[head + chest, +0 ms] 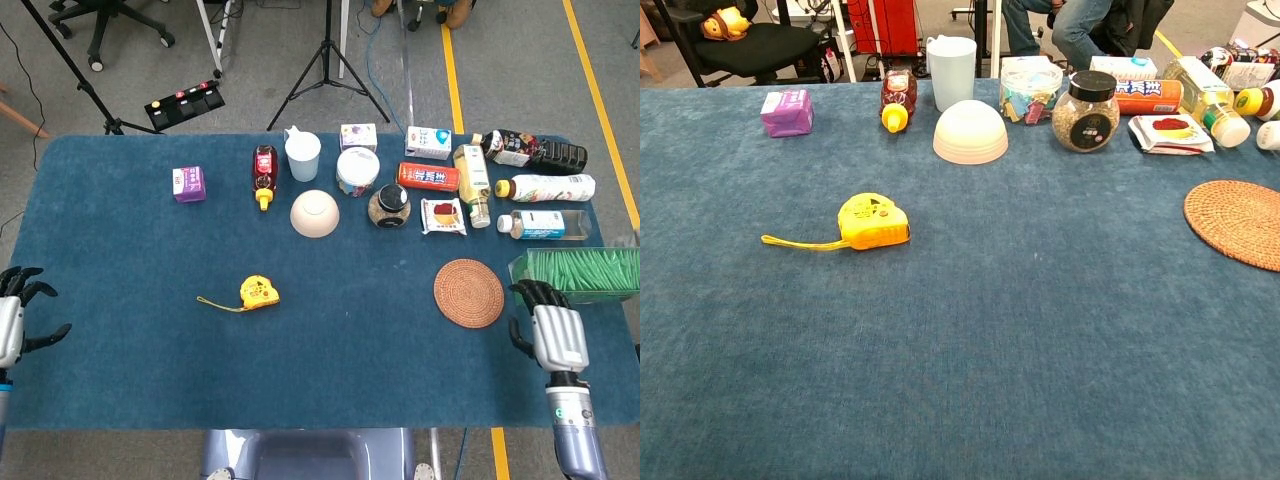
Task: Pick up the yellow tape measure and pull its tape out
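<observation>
The yellow plastic tape measure (259,292) is seen lying left of the blue counter's (350,350) centre. The left hand (12,325) at the left edge and right hand (552,335) at the right edge are held empty, fingers spread.

Matt blue cloth table (1040,350); woven coaster (468,293)
</observation>
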